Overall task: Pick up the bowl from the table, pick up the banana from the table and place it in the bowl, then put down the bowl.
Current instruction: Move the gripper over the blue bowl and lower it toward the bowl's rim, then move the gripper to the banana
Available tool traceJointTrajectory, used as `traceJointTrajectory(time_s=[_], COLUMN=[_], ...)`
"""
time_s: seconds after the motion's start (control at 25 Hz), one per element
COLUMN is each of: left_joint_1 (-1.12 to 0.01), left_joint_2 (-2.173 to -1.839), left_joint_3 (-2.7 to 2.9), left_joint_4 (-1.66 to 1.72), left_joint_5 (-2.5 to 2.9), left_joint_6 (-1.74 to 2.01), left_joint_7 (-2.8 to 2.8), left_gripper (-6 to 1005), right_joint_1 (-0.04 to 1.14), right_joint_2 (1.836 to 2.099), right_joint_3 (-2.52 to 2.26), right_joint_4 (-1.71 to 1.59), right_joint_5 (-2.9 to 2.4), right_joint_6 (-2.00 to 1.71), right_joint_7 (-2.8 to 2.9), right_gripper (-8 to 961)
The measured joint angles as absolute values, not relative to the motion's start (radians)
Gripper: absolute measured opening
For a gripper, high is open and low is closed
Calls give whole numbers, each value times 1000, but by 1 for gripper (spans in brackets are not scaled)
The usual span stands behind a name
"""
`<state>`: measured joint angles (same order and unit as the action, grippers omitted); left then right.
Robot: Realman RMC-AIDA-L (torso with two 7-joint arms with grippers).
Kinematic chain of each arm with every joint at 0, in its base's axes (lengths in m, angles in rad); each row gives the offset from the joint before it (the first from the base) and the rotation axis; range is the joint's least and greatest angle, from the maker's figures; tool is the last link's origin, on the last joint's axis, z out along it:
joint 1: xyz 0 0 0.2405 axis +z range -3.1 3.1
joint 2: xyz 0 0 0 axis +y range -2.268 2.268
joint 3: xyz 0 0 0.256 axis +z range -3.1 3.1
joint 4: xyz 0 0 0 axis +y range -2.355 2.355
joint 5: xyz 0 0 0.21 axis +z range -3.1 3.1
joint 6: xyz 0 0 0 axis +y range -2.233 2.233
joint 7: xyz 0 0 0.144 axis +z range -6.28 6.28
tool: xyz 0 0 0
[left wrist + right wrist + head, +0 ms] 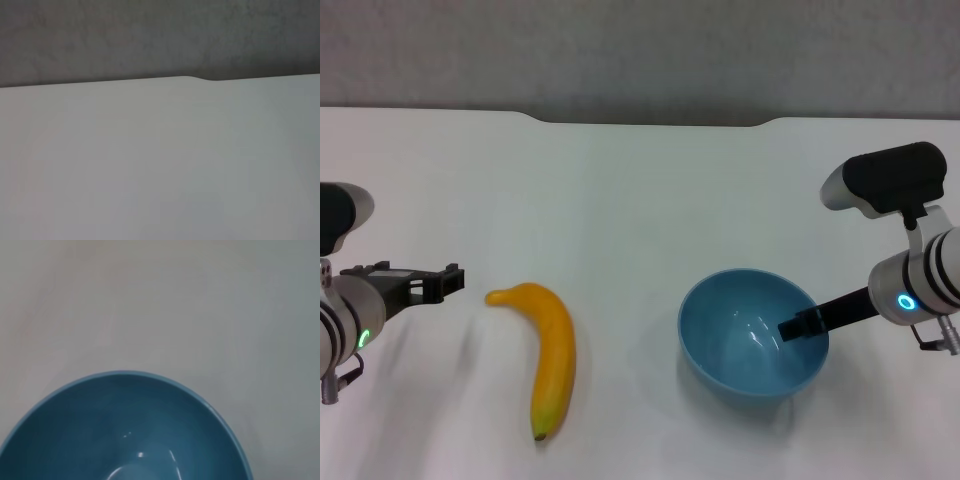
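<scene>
My right pincer (803, 326) reaches in over the near-right rim of the round, deep, light blue glossy plastic bowl (745, 340), one dark finger lying inside the wall; whether it has closed on the rim I cannot tell. The bowl stands right of centre on the plain white counter (640, 200). My left pincer (438, 283) hovers at the left, its fingers wide open and empty, pointing toward the long curved yellow-orange banana (552, 360). That banana lies just to its right, stem end nearest the pincer, long axis running toward me, well apart from the bowl.
</scene>
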<state>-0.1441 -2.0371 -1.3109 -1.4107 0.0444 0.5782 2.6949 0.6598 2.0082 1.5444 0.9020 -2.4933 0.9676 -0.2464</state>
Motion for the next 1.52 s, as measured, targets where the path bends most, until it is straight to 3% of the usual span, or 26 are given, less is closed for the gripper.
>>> traceJointTrajectory(time_s=[0.24, 0.32, 0.76, 1.12, 1.52], left_joint_1=[-144, -144, -144, -144, -132], left_joint_2=[-2037, -2037, -2037, -2037, -2038], left_joint_3=[-1313, -1313, -1313, -1306, -1297], left_joint_4=[-1409, -1407, -1394, -1394, -1420], left_joint_5=[44, 44, 44, 44, 43], left_joint_6=[578, 578, 576, 577, 574], left_joint_7=[2695, 2695, 2694, 2694, 2694], left_gripper=[884, 884, 883, 883, 883], right_joint_1=[661, 662, 657, 645, 520], right_joint_2=[2008, 2008, 2006, 2008, 2007], right_joint_3=[1516, 1502, 1490, 1489, 1469], right_joint_4=[904, 905, 910, 913, 1078], right_joint_5=[-2493, -2493, -2493, -2492, -2463], right_joint_6=[966, 959, 938, 920, 831], right_joint_7=[-246, -249, -257, -256, -256], right_gripper=[637, 448, 54, 53, 43])
